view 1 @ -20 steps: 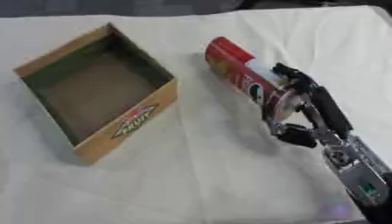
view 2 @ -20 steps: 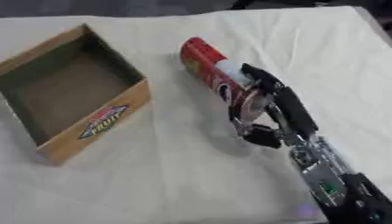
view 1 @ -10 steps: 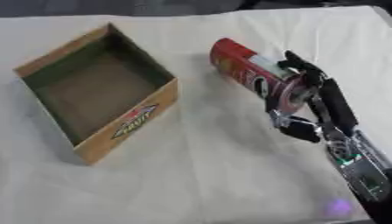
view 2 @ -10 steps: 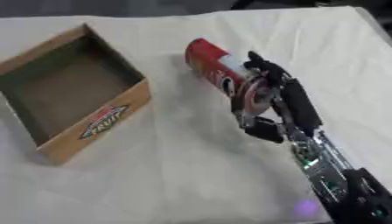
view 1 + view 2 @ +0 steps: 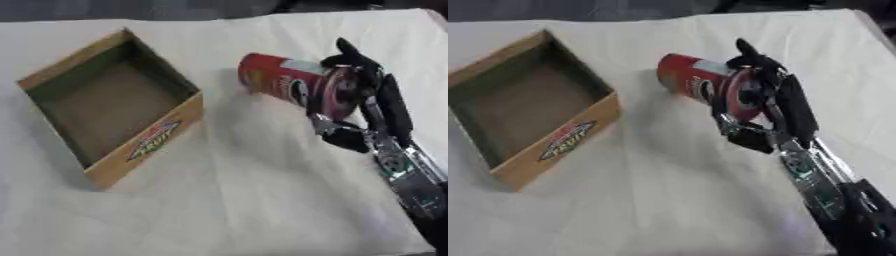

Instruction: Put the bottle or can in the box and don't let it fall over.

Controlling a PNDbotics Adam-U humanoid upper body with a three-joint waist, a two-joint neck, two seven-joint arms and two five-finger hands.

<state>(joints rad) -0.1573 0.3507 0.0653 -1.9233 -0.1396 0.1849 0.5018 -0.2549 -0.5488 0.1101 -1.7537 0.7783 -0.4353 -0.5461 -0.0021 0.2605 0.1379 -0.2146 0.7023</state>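
Right hand point(image 5: 354, 100) is closed around the red can point(image 5: 293, 85), fingers point(image 5: 350, 57) curled over its near end and the thumb point(image 5: 332, 131) coming up from below. Forearm point(image 5: 820, 185) enters from the lower right corner and runs diagonally up to the can.

Red can lies on its side rather than upright, its long axis pointing up and to the left, with a white panel and a dark round mark on its label. It appears to be raised slightly off the cloth, judging by the shadow beneath it, though contact cannot be confirmed from these views. It is outside the box, well apart from it on the right.

Cardboard box point(image 5: 153, 142) sits on the left, open at the top, turned askew, with a printed logo on its near side wall. Nothing is seen inside it.

White tablecloth point(image 5: 236, 200) covers the table under both items.
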